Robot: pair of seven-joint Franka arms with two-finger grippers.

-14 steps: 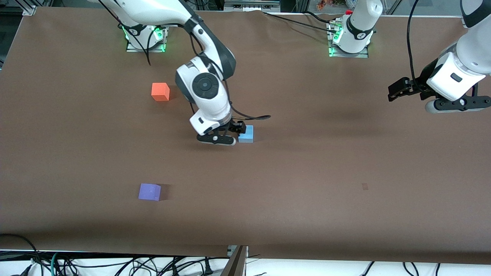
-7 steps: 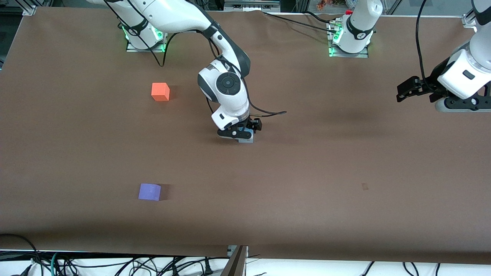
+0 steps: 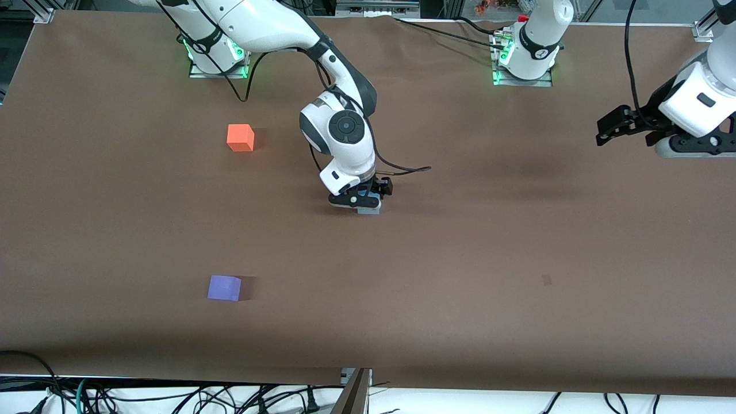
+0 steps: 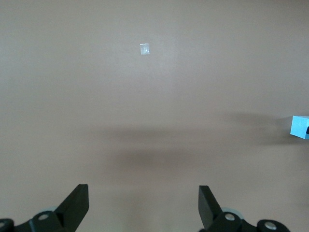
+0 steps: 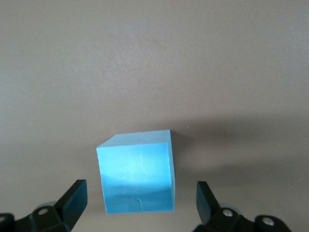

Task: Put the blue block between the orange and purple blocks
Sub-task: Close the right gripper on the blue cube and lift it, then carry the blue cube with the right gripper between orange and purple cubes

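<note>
Spreading across nearly the whole front view, the brown counter [image 3: 460, 259] carries three small cubes. Reaching from its base at the upper left of that frame, the right arm bends down to the middle of the frame, where the right gripper [image 3: 363, 202] sits low over the blue block [image 3: 369, 209]. Only a sliver of that block shows below the gripper in the front view. In the right wrist view the blue block [image 5: 137, 180] rests on the counter between the two dark fingers [image 5: 72, 197], which stand spread with a gap on each side of the cube, not touching it.

At the right edge of the front frame, the left arm waits, its left gripper [image 3: 610, 127] held in the air over the counter at that arm's end of the table. In the left wrist view the fingers [image 4: 76, 205] are wide apart with nothing between them, and the blue block [image 4: 300, 127] shows at the frame's right edge.

An orange block [image 3: 240, 138] sits in the upper left part of the front frame. A purple block [image 3: 224, 288] lies in the lower left part, well apart from the orange one. The blue block lies nearer the middle of the frame than either.
</note>
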